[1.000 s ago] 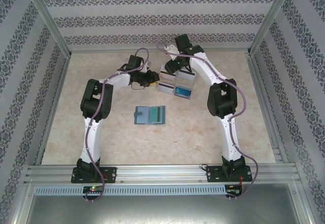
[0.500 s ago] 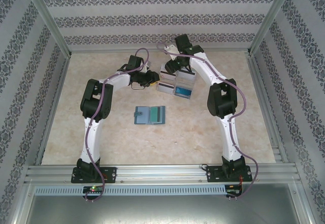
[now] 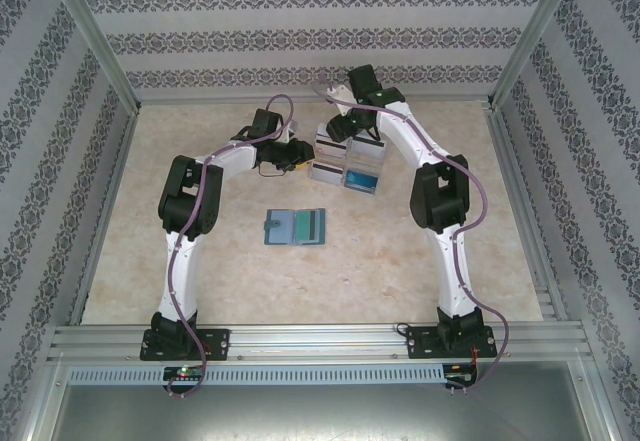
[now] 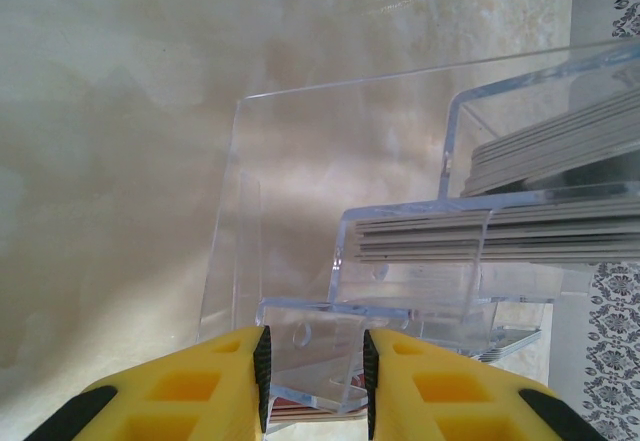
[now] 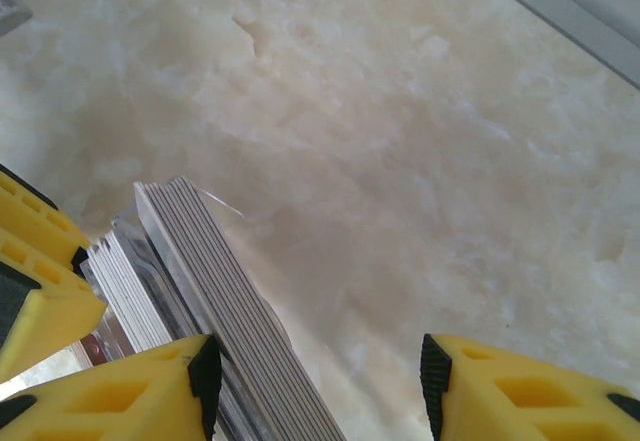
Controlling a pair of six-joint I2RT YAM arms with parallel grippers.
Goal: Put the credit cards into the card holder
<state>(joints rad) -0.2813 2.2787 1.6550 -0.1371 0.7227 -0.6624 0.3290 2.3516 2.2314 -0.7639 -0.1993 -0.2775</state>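
The credit cards (image 3: 362, 164) stand in stacks inside a clear acrylic stand (image 3: 335, 157) at the back middle of the table. My left gripper (image 3: 302, 154) is at the stand's left side. In the left wrist view it (image 4: 315, 381) is part open around a clear wall of the stand (image 4: 320, 346), with grey card stacks (image 4: 560, 236) beyond. My right gripper (image 3: 340, 127) hovers over the stand's far end. In the right wrist view it (image 5: 315, 386) is open, and a stack of cards (image 5: 230, 301) rests against its left finger. The card holder (image 3: 295, 227) lies open mid-table, showing a teal card (image 3: 309, 226).
A patterned wall (image 3: 320, 36) and a metal frame rail (image 3: 320, 94) close the back of the table, just behind the right arm. The left gripper's yellow finger (image 5: 35, 261) shows at the left edge of the right wrist view, close to the card stacks.
The right gripper's jaws have narrowed a little and its wrist has risen slightly. The left arm has held still on the stand.
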